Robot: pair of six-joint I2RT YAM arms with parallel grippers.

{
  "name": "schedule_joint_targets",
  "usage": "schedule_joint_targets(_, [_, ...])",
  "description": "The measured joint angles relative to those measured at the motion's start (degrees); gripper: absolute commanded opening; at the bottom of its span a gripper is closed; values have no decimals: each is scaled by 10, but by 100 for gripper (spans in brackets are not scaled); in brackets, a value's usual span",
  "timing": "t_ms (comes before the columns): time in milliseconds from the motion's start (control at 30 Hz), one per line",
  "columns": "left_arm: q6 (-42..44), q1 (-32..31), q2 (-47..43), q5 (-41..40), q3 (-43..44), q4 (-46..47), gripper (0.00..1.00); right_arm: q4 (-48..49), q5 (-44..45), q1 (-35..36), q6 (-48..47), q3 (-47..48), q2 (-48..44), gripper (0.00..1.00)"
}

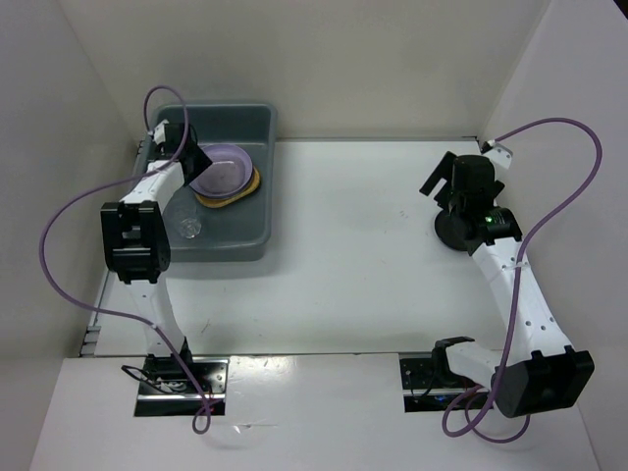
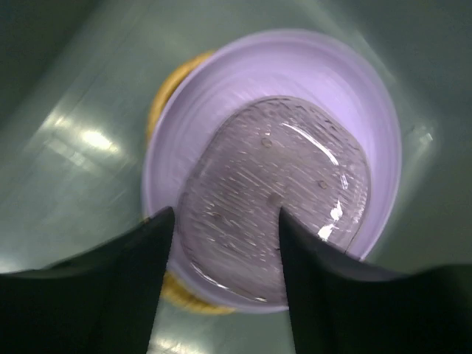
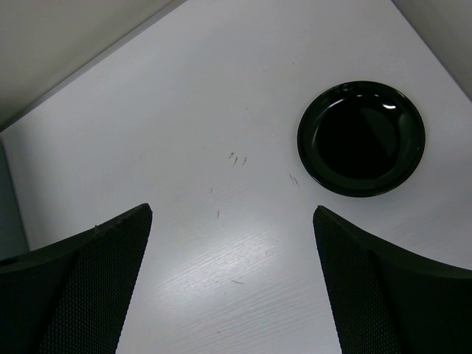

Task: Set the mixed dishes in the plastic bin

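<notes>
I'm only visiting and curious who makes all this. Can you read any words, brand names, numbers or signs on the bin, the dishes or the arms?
No readable text anywhere.
The grey-blue bin, lavender plate, translucent dish and black dish are plain.
The arms show no readable lettering; the green light is only a lamp.
The small marks on the table are scratches, not writing.

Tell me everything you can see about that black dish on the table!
The black round dish is shallow and shiny, with bright spots of light glinting on its raised rim. It looks like glazed ceramic or plastic, though which one is unclear. It sits flat and upright on the white table, and it is empty. Only the table touches it. Nothing is stacked on it and nothing is gripping it.
</notes>
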Motion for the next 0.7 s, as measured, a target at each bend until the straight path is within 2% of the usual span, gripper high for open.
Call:
schedule_joint_targets(100, [-1,0,23,2,49,3,88,-1,0,0,-1,0,0,95])
schedule_joint_targets(133, [-1,-1,28,4,66,2,91,-1,0,0,-2,0,0,95])
schedule_joint_targets(333, [5,-2,6,39,114,6,92,-2,15,0,-2,-2,10,95])
schedule_joint_targets(467, [20,-20,-48,92,109,3,94,-5,32,-13,0,-1,53,84])
schedule_joint_targets(567, [31,-76,-115,116,72,17,94,-15,42,-43,9,3,115,81])
schedule_joint_targets(633, [33,-139,-156,138,45,28,94,-23,45,-63,11,3,153,80])
schedule_joint_targets(700, [35,-201,-179,159,18,49,95,-31,49,-79,13,4,183,73])
